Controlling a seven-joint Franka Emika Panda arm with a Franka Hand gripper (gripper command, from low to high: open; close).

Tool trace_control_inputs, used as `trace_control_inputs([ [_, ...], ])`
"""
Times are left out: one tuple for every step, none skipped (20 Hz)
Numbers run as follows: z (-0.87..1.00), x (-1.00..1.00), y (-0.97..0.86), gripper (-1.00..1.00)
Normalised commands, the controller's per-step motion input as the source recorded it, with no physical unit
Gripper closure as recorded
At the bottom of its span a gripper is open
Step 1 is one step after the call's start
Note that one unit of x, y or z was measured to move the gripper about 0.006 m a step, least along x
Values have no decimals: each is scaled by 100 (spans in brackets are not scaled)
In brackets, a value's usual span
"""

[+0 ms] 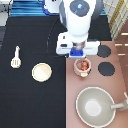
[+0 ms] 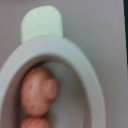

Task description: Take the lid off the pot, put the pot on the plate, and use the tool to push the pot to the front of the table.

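Observation:
The small pinkish-tan pot [image 1: 83, 66] stands uncovered on the pinkish-brown stove panel, its reddish inside showing. My gripper [image 1: 77, 53] hangs just above the pot's edge nearest the exterior view's top. Up close, the wrist view shows the pot's rim [image 2: 75, 55], one pale side tab [image 2: 42, 22] and pinkish lumps [image 2: 40, 90] inside. No lid shows in either view. The cream plate [image 1: 41, 71] lies bare on the black table [image 1: 30, 100], left of the pot. Further left lies the white spatula [image 1: 16, 57].
A large grey-beige sink [image 1: 95, 106] with a faucet is set in the panel toward the exterior view's bottom. Two black burners [image 1: 104, 51] [image 1: 106, 68] lie right of the pot. The arm's body covers the stove's top-left part.

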Motion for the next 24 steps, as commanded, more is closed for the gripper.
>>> trace_control_inputs([
  [-44, 73, -31, -100],
  [-47, 69, -25, -100],
  [-51, 63, -20, -100],
  [-51, 57, -17, -100],
  [-47, 52, -12, -100],
  [-47, 38, -9, -100],
  [-43, 17, -5, -100],
  [-29, 0, 0, -100],
  [-13, -12, 0, -100],
  [-4, -26, 0, -100],
  [0, -29, 0, 100],
  [15, -27, 2, 100],
  [25, -22, 0, 100],
  [32, -22, 0, -100],
  [33, -18, 0, -100],
  [36, -18, 0, -100],
  [30, -23, 0, -100],
  [21, -37, 0, -100],
  [12, -40, 0, -100],
  [1, -44, 0, -100],
  [0, -42, 0, -100],
  [-3, -42, 0, -100],
  [0, -37, 4, -100],
  [3, -39, 7, -100],
])
